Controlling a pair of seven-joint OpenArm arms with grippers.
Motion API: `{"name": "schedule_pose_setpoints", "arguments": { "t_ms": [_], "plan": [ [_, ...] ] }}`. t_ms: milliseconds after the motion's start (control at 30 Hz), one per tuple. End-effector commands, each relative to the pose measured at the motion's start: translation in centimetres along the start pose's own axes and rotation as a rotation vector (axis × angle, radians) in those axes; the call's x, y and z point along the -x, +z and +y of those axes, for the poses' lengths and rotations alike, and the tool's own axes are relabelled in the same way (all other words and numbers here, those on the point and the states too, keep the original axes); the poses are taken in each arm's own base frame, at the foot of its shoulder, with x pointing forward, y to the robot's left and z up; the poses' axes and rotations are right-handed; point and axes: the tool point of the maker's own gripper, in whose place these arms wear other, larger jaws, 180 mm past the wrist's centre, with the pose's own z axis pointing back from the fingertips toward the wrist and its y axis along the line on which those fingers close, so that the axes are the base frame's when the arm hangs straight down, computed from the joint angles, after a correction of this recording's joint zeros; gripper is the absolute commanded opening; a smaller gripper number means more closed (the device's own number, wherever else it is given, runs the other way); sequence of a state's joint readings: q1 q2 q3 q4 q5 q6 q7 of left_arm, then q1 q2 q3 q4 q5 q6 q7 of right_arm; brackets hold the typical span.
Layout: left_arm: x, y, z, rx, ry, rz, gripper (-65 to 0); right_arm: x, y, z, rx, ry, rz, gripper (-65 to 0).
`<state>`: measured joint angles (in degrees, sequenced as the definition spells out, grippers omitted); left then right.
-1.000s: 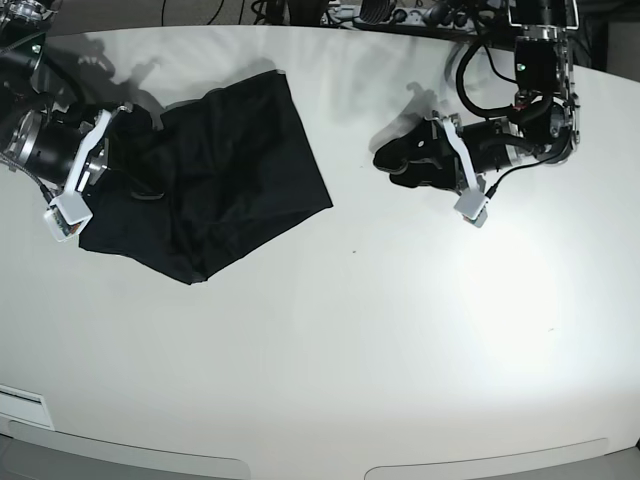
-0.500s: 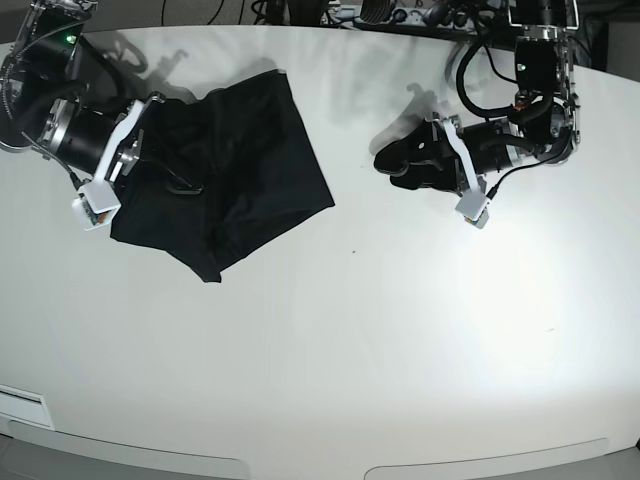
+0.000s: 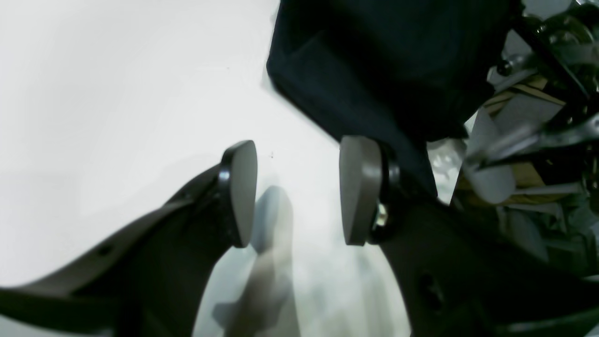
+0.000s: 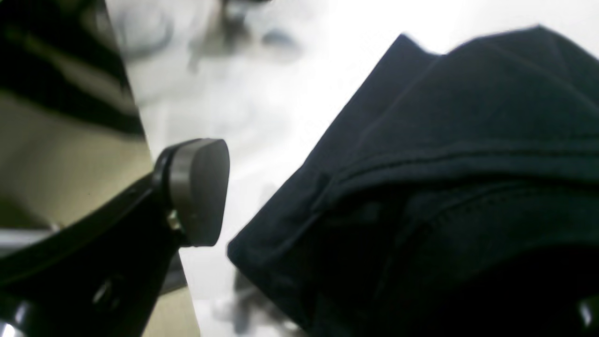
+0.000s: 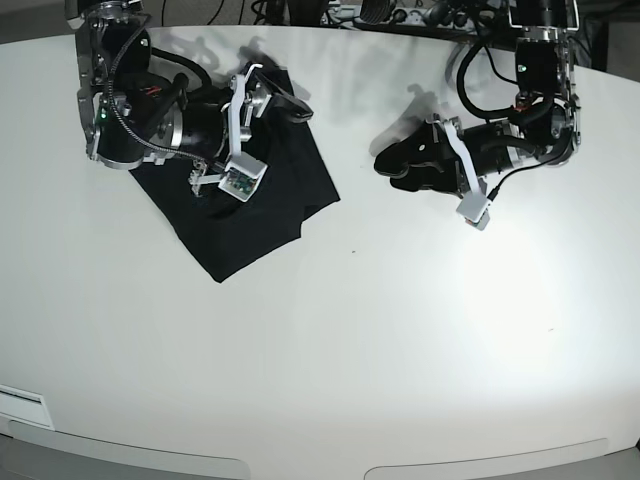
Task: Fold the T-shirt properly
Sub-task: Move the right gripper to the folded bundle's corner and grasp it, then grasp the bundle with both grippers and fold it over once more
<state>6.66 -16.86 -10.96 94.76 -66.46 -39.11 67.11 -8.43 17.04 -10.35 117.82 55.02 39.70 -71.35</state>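
Note:
The black T-shirt (image 5: 262, 205) lies bunched and partly folded at the far left of the white table (image 5: 400, 330). My right gripper (image 5: 282, 95) hovers over the shirt's far edge with its jaws spread. In the right wrist view one pad (image 4: 199, 187) shows with a gap to the cloth (image 4: 444, 187), and the cloth hides the other finger. My left gripper (image 5: 385, 160) is open and empty, well above bare table to the right of the shirt. In the left wrist view its pads (image 3: 241, 192) stand apart, and the shirt's corner (image 3: 383, 61) lies just beyond them.
Cables and equipment (image 5: 390, 12) line the table's far edge. The right arm's body (image 5: 130, 120) lies over the shirt's left part. A white label (image 5: 20, 405) sits at the front left edge.
The right arm has swung from the table's left edge up and rightward over the shirt, drawing the shirt's left side inward, so the shirt looks narrower. The left arm has not moved.

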Motion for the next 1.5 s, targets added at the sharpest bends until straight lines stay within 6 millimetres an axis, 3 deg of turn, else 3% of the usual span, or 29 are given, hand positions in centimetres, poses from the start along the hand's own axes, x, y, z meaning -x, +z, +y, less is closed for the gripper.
{"name": "schedule_pose_setpoints", "arguments": {
  "t_ms": [0, 233, 300, 367, 533, 667, 733, 867, 933, 1000, 1033, 1067, 1100, 1167, 1233, 1267, 1300, 1467],
  "plan": [
    [-1.4, 0.4, -0.3, 0.015, -0.035, -0.044, -34.7, -1.9, 0.4, 0.1, -0.008, 0.038, -0.063, -14.2],
    [-1.5, 0.4, -0.3, 0.015, -0.035, -0.045, -34.7, -4.3, 0.4, 3.3, -0.176, 0.014, -0.182, -14.2],
    [-1.5, 0.4, -0.3, 0.015, -0.035, -0.044, -34.7, -3.5, -0.3, 2.3, -0.107, 0.045, -0.134, -14.2],
    [-1.5, 0.4, -0.3, 0.015, -0.035, -0.044, -34.7, -3.1, -0.5, 0.1, 0.018, 0.088, -0.103, -14.2],
    [-1.5, 0.4, -0.4, 0.016, -0.036, -0.046, -34.7, -4.3, 0.1, -2.8, 0.161, 0.172, -0.112, -14.8],
    [-1.6, 0.6, -0.2, 0.010, -0.042, -0.041, -34.7, -7.5, 0.9, -1.0, 0.071, 0.183, -0.234, -24.9],
    [-1.5, 1.1, 0.2, -0.005, -0.050, -0.029, -34.7, -8.4, 1.2, -0.1, 0.044, 0.188, -0.272, -25.0],
    [-2.7, 3.2, 1.9, -0.064, -0.092, -0.027, -35.6, -8.9, 1.1, -2.6, 0.184, 0.254, -0.226, -25.0],
    [-4.3, 4.6, 2.9, -0.106, -0.125, -0.048, -42.0, -9.2, 1.7, -4.9, 0.307, 0.250, -0.217, -25.0],
    [-6.4, 6.2, 3.9, -0.155, -0.164, -0.084, -60.0, -9.3, 2.7, -7.0, 0.423, 0.236, -0.221, -25.0],
    [-7.6, 7.1, 4.3, -0.176, -0.182, -0.109, -65.0, -9.3, 3.2, -7.7, 0.465, 0.223, -0.225, -25.0],
    [-8.8, 7.9, 4.4, -0.181, -0.190, -0.141, -65.0, -9.2, 3.6, -8.4, 0.501, 0.210, -0.226, -25.0],
    [-9.6, 8.4, 3.9, -0.159, -0.191, -0.171, -65.0, -9.2, 3.9, -8.8, 0.523, 0.205, -0.227, -26.6],
    [-9.9, 8.2, 2.5, -0.076, -0.176, -0.188, -65.0, -8.9, 3.8, -9.2, 0.532, 0.193, -0.219, -35.8],
    [-8.8, 6.7, 0.4, 0.041, -0.145, -0.155, -65.0, -8.3, 3.2, -9.8, 0.521, 0.180, -0.212, -50.3],
    [-7.8, 5.7, -0.2, 0.075, -0.140, -0.110, -65.0, -7.8, 2.9, -10.5, 0.522, 0.181, -0.198, -60.8],
    [-7.0, 4.6, -1.1, 0.109, -0.140, -0.074, -65.0, -7.3, 2.6, -11.3, 0.526, 0.180, -0.183, -65.0],
    [-3.7, 0.1, -7.4, 0.307, -0.215, 0.071, -65.0, -6.5, 1.7, -15.4, 0.529, 0.147, -0.137, -65.0]
  ]
}}
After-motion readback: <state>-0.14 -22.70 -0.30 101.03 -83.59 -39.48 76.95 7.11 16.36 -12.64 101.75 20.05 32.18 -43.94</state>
